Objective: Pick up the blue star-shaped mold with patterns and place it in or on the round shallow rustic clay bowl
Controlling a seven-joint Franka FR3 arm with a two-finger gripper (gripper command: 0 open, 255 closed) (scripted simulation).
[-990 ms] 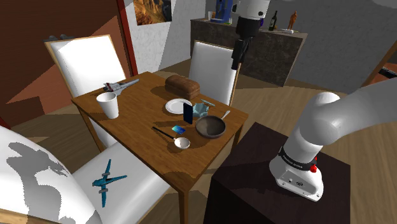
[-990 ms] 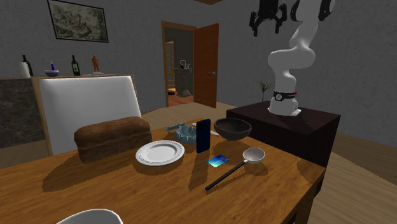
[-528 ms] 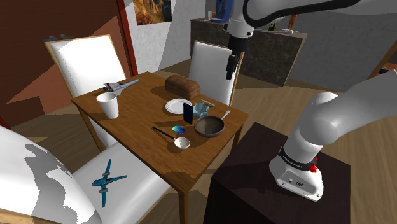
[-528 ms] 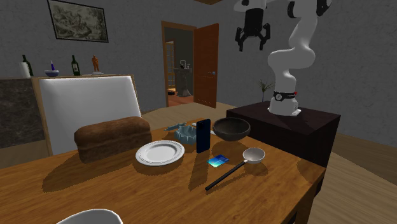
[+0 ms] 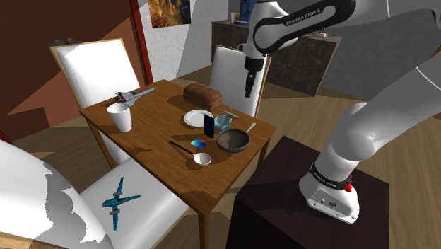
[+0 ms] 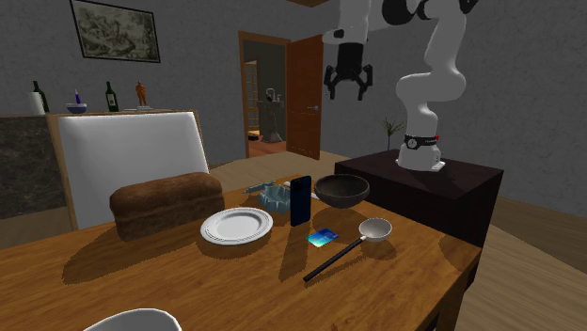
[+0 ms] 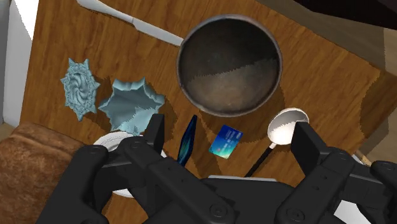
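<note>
**Gripper high over the table, fingers spread**

Looking straight down, the wrist view sets out what the side views crowd together. The swirl-patterned pale-blue mold lies flat near the table edge, just beside a hollow star. Next come the upright phone and the dark bowl, just beyond the star. The arm arches from the stand. The gripper hangs high, pointing down, fingers spread on nothing, open air beneath.
</note>
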